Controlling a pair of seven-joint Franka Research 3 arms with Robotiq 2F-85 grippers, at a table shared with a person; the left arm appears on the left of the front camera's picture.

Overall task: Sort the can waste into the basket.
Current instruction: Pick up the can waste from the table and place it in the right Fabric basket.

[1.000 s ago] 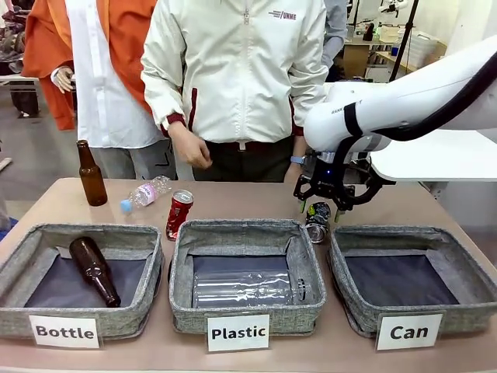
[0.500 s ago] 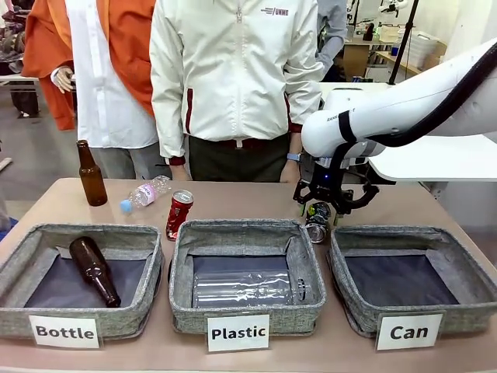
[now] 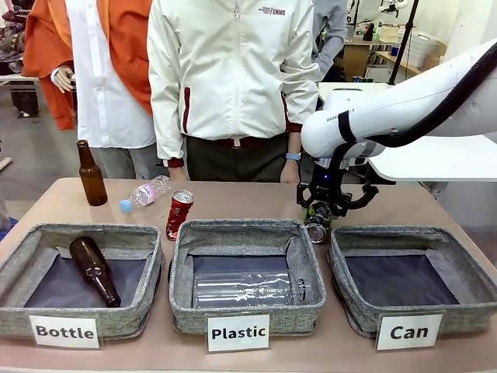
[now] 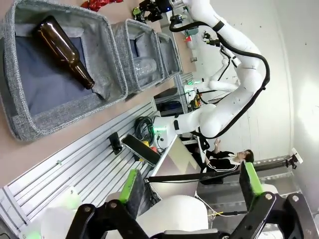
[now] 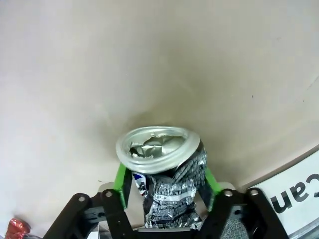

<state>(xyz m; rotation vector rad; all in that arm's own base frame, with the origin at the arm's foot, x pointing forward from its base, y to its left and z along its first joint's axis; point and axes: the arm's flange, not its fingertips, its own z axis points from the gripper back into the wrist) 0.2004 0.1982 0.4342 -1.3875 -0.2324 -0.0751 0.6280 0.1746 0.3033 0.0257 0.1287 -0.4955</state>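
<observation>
Nearest, the left end effector (image 4: 190,184) hangs released, nothing between its fingers, parked off the bench (image 3: 248,198) because the work lies on the other side. Three white cards (image 3: 238,333) front the baskets, reading "Bottle", "Plastic" and "Can", one bin per waste type. The Can basket (image 3: 466,315), at the robot's right, shows bare dark lining. Just past its far left corner, beside the Plastic basket (image 3: 182,311), the dark can (image 3: 318,219) sits low at the bench with the right end effector (image 3: 324,211) clenched on it, green pads (image 5: 119,177) squeezing its crumpled sides below the silver top. I judge that grip suits lifting it over the rim. The red can (image 3: 179,214) leans by the Plastic basket's far left corner, unsorted. Beyond stands a person (image 3: 233,85), the jacket's print too small to read
</observation>
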